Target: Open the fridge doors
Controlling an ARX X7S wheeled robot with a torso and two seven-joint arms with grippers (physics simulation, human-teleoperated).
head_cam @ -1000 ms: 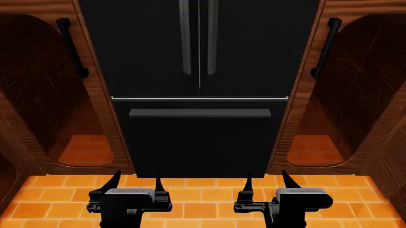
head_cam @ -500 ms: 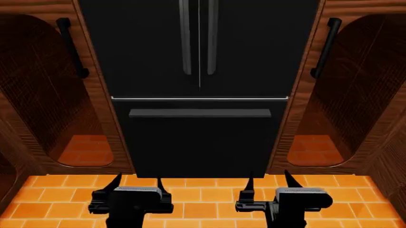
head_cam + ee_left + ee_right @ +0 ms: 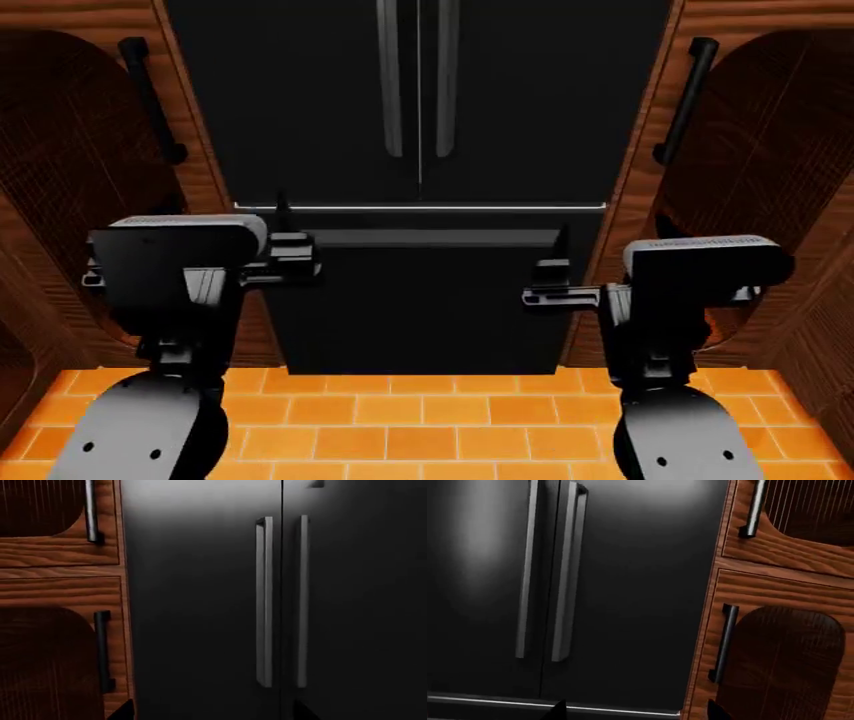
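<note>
Both fridge doors point(image 3: 420, 100) shut, handles up ahead of left claw point(image 3: 283, 255) and right claw point(image 3: 558, 280), each released, empty, poised to reach.

Both arms matte black: rounded dark-grey forearm shells with small pale screw dots, narrower black wrist link above each. Left gripper point(image 3: 280, 255) and right gripper point(image 3: 550, 283) each sit beside a boxy wrist housing with light-grey top edge; thin black pointed fingers.
</note>
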